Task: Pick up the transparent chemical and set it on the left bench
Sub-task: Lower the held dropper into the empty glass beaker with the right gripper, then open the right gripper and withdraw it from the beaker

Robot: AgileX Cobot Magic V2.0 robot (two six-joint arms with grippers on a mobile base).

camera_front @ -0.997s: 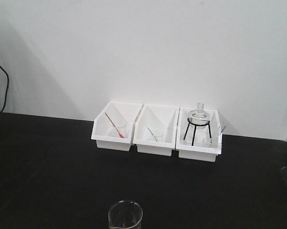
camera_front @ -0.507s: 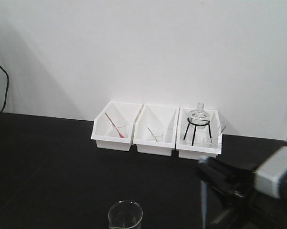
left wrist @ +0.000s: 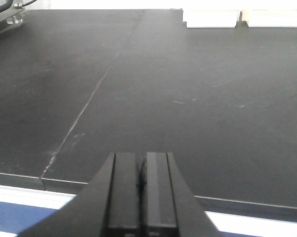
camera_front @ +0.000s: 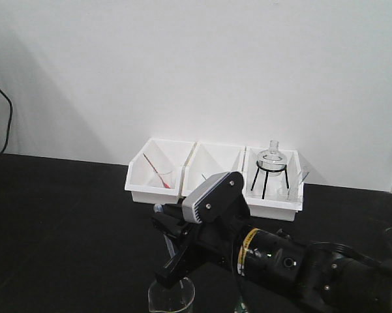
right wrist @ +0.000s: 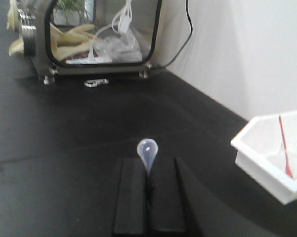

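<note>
Right gripper (right wrist: 149, 190) is clamped on the transparent chemical (right wrist: 148, 151), bulb end poking out past the fingertips, above the left bench (camera_front: 65, 222) near the three white bins (camera_front: 213, 176). Left gripper (left wrist: 142, 190) hangs pressed together, holding nothing.

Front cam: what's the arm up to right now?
The right gripper is shut on the transparent chemical, bulb end sticking out past the fingers. In the front view that arm reaches across the left bench, in front of the three white bins and above a glass beaker. The pipette isn't set down yet. The left gripper is shut and empty, low over bare benchtop.
</note>
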